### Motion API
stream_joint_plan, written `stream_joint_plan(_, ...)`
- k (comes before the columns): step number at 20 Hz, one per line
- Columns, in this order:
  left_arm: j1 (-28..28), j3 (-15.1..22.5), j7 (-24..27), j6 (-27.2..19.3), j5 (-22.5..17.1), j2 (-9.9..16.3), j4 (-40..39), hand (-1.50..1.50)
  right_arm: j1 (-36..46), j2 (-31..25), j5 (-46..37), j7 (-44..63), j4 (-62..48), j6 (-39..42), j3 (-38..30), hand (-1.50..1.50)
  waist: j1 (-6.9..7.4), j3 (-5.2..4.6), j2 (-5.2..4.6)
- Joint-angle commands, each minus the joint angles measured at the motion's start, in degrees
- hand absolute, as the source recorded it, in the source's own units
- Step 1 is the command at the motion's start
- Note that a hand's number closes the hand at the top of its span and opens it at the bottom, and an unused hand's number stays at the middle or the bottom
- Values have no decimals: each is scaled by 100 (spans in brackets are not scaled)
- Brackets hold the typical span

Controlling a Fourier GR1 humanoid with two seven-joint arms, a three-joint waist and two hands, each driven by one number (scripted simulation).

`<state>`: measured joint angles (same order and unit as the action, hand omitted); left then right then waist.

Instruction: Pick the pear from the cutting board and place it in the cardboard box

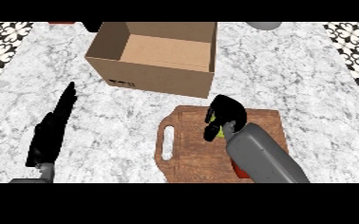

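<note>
A wooden cutting board with a handle slot lies at the lower middle of the counter. My right hand sits over its upper part, fingers curled round a yellow-green pear, of which only a sliver shows under the palm. The open cardboard box stands behind the board, its brown floor bare. My left hand is at the far left, fingers straight and pointing up, holding nothing.
A small red thing peeks out beside my right forearm on the board. A grey rounded object sits at the back right, and dark and red items show at the back left edge. Patterned tiles border both upper corners.
</note>
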<state>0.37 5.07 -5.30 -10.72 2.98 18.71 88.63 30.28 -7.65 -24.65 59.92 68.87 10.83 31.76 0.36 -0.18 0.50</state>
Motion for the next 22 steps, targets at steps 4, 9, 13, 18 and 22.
stream_joint_plan(4, -164, 152, 63, 129, 31, -39, 4, 0, 1191, -1512, -357, -2903, 56, 830, 212, 150, 345, 52, -205)
stream_joint_plan(9, -258, 216, 134, 85, 61, -151, -12, 0, 1565, -2347, -606, -4960, -140, 435, 97, 150, 423, 64, -332)
stream_joint_plan(13, -341, 206, 91, 152, 63, -97, -48, 0, 1905, -2918, -785, -6356, -775, -159, -255, 150, 475, 59, -348)
stream_joint_plan(18, -410, 227, 125, 191, 88, -108, -130, 0, 2263, -2908, -168, -8079, -1758, -359, -909, 150, 521, 50, -322)
stream_joint_plan(22, -586, 345, -86, 88, 154, -286, -108, 0, 2541, -2381, 760, -9001, -2123, -55, -1532, 150, 512, 53, -291)
